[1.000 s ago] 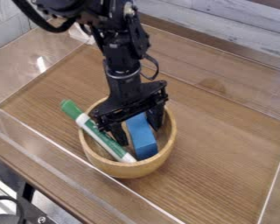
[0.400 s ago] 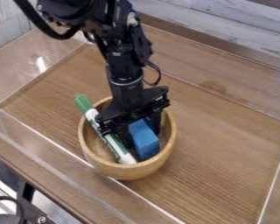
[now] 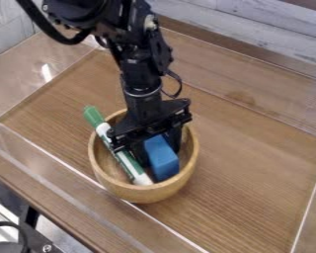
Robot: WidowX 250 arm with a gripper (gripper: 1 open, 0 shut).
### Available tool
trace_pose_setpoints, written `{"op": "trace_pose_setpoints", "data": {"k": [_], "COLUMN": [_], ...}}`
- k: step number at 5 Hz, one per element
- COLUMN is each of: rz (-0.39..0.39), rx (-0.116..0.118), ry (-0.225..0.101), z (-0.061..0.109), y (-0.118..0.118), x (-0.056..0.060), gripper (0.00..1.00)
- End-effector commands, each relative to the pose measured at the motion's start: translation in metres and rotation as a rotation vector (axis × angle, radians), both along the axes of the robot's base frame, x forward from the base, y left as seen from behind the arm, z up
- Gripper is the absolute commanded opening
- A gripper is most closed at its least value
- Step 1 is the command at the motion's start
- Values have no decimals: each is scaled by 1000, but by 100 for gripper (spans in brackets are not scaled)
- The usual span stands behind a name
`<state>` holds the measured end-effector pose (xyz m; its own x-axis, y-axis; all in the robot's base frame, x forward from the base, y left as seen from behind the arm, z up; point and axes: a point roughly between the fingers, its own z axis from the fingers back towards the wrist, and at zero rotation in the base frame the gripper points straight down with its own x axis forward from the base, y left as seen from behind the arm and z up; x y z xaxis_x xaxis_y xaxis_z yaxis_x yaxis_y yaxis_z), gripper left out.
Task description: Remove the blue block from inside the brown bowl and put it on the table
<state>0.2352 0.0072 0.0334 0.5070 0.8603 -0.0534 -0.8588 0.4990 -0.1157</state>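
Blue block (image 3: pixel 160 158) in the brown bowl (image 3: pixel 143 190), between the fingertips of the pincer (image 3: pixel 149 138), which is clamped on it

The only view looks steeply down from above one long side of the wood-grain desk (image 3: pixel 247 148), facing obliquely across it. It sits fairly near, taking in the wooden bowl (image 3: pixel 184 183) below centre and acrylic walls (image 3: pixel 55 188) at left and right, running obliquely.
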Motion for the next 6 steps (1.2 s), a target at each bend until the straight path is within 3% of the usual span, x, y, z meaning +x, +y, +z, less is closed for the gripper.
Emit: {"op": "trace_pose_setpoints", "data": {"k": [1,6], "rz": [-23,-99], "rx": [15,39], "ry": [-44,-62], "z": [9,14], "y": [1,2], "x": [6,7], "gripper": [0,0]}}
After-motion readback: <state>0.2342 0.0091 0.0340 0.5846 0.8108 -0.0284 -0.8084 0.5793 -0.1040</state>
